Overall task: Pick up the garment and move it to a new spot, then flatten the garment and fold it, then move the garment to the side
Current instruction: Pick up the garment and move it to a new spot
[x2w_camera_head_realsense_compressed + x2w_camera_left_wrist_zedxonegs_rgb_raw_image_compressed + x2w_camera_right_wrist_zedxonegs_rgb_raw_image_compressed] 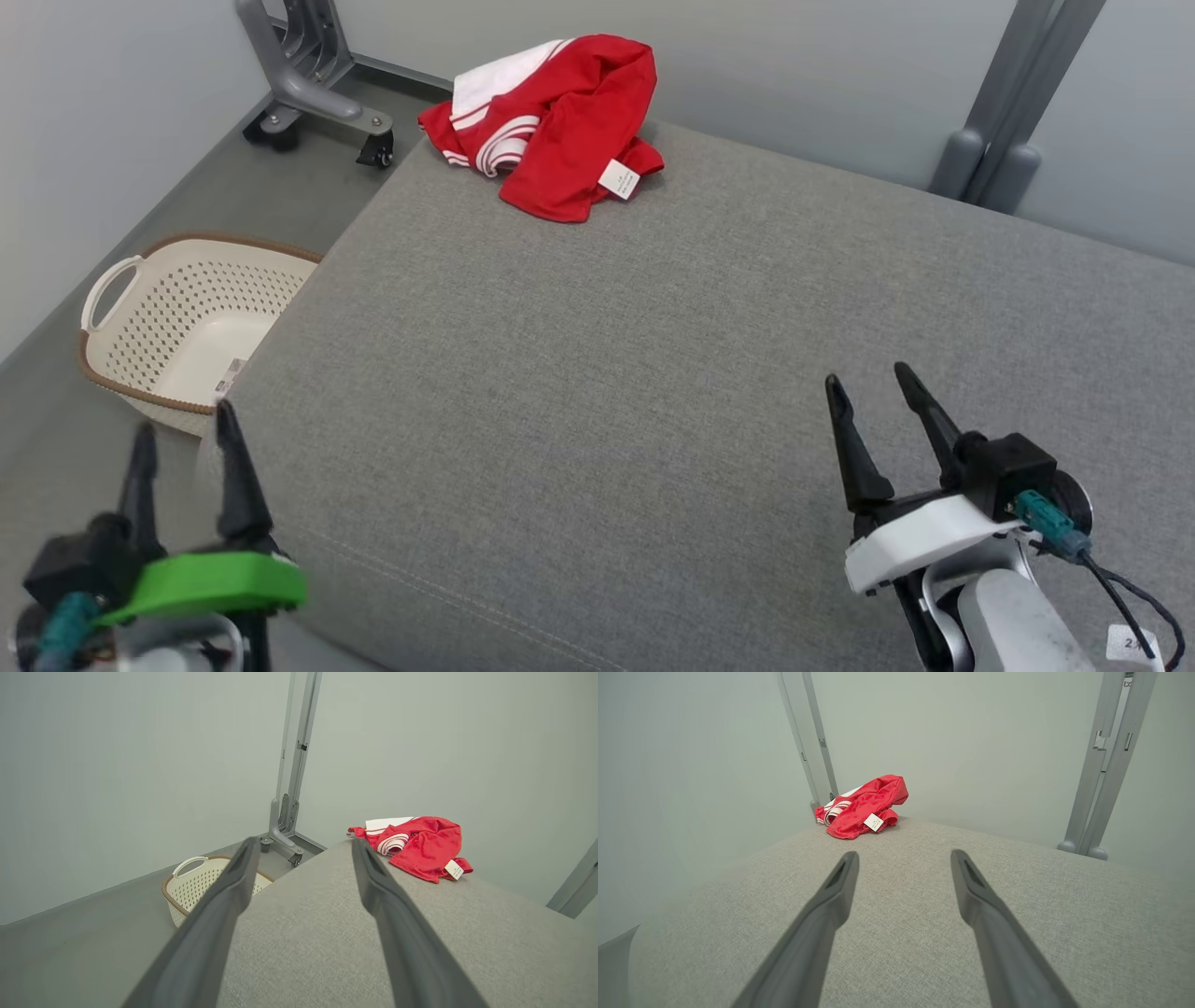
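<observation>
Lying crumpled on the grey worktop (653,373), the red-and-white garment (560,121) shows a white tag (620,178), print unreadable; left claw (185,420) and right claw (867,375) stand apart, empty.

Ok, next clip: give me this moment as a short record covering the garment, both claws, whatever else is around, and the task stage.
garment: red with white stripes, crumpled at the far left corner of the grey cushion, white label showing
left claw: open, empty, by the cushion's near left corner
right claw: open, empty, over the cushion's near right part
basket: cream, beside the cushion's left side
stage: garment not yet picked up
</observation>
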Tool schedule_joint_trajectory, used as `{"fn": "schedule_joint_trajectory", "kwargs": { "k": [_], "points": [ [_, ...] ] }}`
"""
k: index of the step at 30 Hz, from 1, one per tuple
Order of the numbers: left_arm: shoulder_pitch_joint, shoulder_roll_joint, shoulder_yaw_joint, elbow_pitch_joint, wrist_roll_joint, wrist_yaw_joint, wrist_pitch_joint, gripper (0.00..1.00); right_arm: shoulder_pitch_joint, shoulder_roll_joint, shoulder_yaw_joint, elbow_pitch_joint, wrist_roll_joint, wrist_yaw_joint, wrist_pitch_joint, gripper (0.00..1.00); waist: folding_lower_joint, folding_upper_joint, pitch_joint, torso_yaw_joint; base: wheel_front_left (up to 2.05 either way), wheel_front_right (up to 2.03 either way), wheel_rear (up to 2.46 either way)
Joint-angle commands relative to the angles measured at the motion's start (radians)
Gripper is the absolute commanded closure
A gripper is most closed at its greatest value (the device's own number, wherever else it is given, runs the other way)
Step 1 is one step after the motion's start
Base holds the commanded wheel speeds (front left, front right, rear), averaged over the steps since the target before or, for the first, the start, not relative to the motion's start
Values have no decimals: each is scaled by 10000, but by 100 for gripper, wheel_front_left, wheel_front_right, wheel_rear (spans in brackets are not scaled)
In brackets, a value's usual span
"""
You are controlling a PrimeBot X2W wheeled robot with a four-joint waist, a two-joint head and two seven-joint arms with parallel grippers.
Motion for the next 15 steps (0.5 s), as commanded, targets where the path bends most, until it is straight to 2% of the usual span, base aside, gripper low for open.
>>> {"fn": "schedule_joint_trajectory", "kwargs": {
  "k": [1, 4, 8, 11, 15],
  "points": [
    [-616, 315, 250, -179, 57, -2, -4, 0, -275, -46, -73, -130, -258, -15, 8, 0, 0, 0, 924, -770, 0, 0, 0],
    [-1722, 856, 517, -374, 223, -1, 5, 0, -665, -53, -322, -441, -738, -15, 140, 0, 0, 0, 1521, -1171, 0, 0, 0],
    [-3732, 1861, 618, -308, 444, -147, 438, 0, -1221, -49, -692, -1139, -1361, -15, 364, 0, 0, 0, 2415, -1702, 0, 0, 0],
    [-5402, 2435, 492, 81, 528, -356, 970, 0, -1587, -49, -903, -1742, -1726, -15, 607, 0, 0, 0, 3104, -2115, 0, 0, 0],
    [-7472, 2915, 254, 1054, 450, -691, 1635, 0, -1910, -80, -1103, -2690, -2075, -17, 869, 0, 0, 0, 3993, -2569, 0, 0, 0]
  ]
}}
